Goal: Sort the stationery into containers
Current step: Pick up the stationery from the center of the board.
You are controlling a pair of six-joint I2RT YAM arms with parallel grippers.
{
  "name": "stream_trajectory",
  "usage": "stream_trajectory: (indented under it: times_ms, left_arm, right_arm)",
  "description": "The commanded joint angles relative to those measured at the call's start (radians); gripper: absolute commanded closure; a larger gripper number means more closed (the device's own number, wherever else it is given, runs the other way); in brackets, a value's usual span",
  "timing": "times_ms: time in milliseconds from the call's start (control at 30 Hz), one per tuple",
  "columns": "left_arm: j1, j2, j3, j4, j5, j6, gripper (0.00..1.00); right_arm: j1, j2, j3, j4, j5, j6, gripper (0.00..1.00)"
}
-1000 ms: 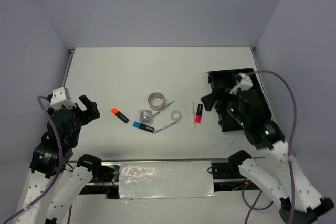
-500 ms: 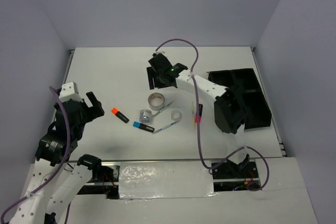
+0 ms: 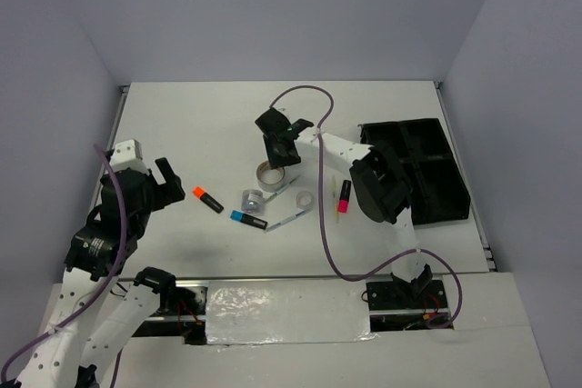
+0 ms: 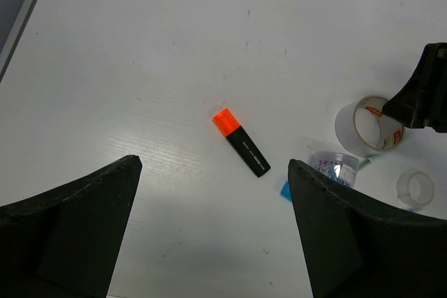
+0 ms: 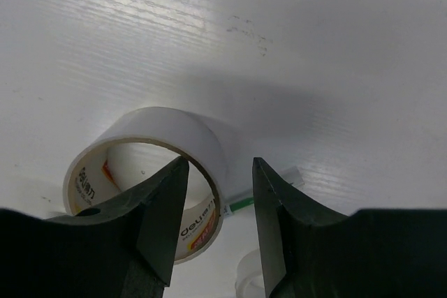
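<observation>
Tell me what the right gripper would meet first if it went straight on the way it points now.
Probably the larger tape roll: in the right wrist view its wall sits just ahead, in line with the gap between the open fingers of the right gripper. The depth to it is unclear.

You've got the left arm (image 3: 109,224) and right arm (image 3: 338,146) showing white links, black joints, purple cables (image 3: 321,224) and matte black fingers (image 5: 160,235).

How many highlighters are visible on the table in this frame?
3. The orange-capped highlighter lies farthest left; the blue-capped highlighter is beside the silver cylinder; the pink-capped highlighter is nearest the tray. More could be hidden inside the tray.
</observation>
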Motion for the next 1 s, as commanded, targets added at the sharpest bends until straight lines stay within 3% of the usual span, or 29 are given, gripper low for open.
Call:
stream_trajectory:
  times_ms: [0, 167, 233, 300, 367, 567, 800, 967]
  left_arm:
    - [-0.004, -0.003, 0.011, 0.051, 0.011, 0.028, 0.01]
    - [-0.004, -0.001, 0.011, 0.052, 0.014, 0.030, 0.01]
    - [-0.004, -0.001, 0.011, 0.052, 0.016, 0.030, 0.01]
    - [-0.004, -0.003, 0.010, 0.054, 0.020, 0.033, 0.01]
    - [-0.004, -0.001, 0.010, 0.060, 0.036, 0.037, 0.01]
    - [-0.010, 0.002, 0.008, 0.057, 0.033, 0.037, 0.01]
    - [-0.015, -0.004, 0.010, 0.058, 0.036, 0.037, 0.01]
    - [-0.016, -0.003, 0.008, 0.063, 0.045, 0.042, 0.01]
  right_arm:
    - [-0.002, -0.016, -0.019, 0.031, -0.001, -0.006, 0.51]
    - [-0.005, 0.001, 0.007, 0.029, -0.012, -0.010, 0.63]
    - [-0.005, -0.001, 0.021, 0.034, -0.018, -0.010, 0.71]
    - [-0.008, -0.007, 0.038, 0.035, -0.026, -0.006, 0.87]
    - [-0.016, -0.013, 0.053, 0.035, -0.039, -0.006, 0.93]
    - [-0.085, -0.119, 0.073, 0.017, -0.067, -0.003, 0.96]
    - [-0.394, -0.333, -0.043, -0.017, -0.034, -0.002, 0.97]
    - [-0.690, -0.462, -0.192, 0.032, -0.044, 0.055, 0.98]
